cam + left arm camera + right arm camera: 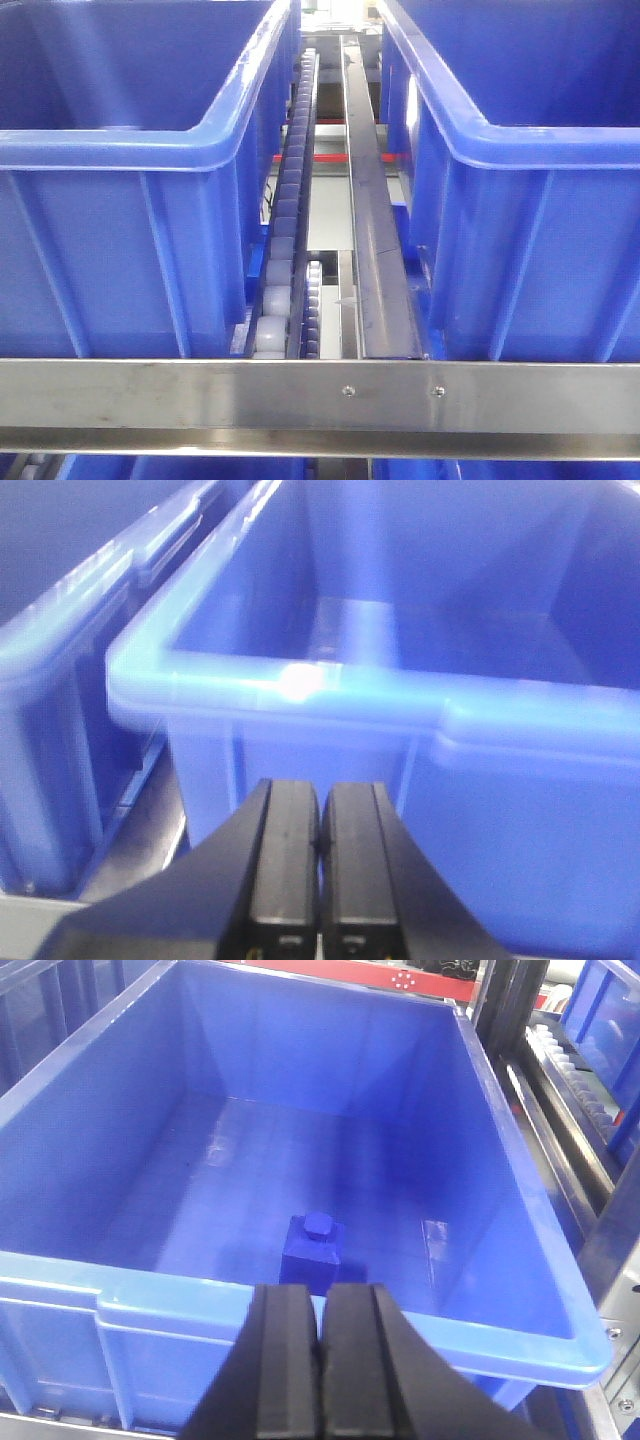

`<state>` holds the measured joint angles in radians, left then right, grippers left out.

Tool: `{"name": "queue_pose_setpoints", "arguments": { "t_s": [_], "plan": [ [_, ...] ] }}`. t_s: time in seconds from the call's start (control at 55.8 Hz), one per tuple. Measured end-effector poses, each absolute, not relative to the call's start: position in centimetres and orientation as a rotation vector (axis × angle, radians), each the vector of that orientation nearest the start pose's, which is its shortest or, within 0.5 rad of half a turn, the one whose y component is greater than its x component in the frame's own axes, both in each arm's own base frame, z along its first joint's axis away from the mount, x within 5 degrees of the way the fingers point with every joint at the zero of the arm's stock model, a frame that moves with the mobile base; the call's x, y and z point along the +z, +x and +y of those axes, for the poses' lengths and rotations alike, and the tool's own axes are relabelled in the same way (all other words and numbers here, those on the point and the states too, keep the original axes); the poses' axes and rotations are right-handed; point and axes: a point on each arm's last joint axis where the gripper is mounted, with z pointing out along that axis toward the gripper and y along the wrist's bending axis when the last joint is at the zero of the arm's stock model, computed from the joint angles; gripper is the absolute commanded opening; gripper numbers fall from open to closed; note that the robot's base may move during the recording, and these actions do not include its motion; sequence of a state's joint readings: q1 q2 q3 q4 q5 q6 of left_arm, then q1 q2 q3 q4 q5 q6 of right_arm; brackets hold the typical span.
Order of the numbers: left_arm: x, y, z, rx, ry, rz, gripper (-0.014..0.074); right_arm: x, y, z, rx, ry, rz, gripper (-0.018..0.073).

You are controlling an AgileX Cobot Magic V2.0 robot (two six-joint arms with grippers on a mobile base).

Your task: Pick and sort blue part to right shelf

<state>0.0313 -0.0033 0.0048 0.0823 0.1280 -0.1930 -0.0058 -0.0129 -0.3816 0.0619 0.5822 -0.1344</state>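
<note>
Sitting upright on the floor of a large blue bin (120, 1150), toward the near wall and about mid-width, the blue part (314, 1252) shows only in the right wrist view. Knob on top, bevelled shoulders, flat sides.

Right tool (320, 1360): jaws pressed together, holding nothing, hanging just outside the bin's near rim, above the part.

Left tool (320, 865): jaws likewise closed and empty, facing another bin (500, 780); no part visible inside it.

Front view: right shelf (200, 395) with its steel rail and two screws, a roller track (285, 220) running between two bins.

Handling judgement: rigid moulded plastic, likely light, not fragile, smooth and perhaps a little slippery. Best hold looks like the two opposite flat sides below the shoulders; the knob seems too small and round to be secure.
</note>
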Motion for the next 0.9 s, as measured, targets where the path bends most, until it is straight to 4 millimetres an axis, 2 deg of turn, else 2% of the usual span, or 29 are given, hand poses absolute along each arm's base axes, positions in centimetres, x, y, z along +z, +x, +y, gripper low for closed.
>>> {"name": "queue_pose_setpoints", "arguments": {
  "t_s": [0.896],
  "plan": [
    [19.97, 5.63, 0.25, -0.074, -0.142, 1.612, 0.0133, 28.46, 1.97, 0.3, -0.039, -0.09, 1.667, 0.0041]
  ]
}}
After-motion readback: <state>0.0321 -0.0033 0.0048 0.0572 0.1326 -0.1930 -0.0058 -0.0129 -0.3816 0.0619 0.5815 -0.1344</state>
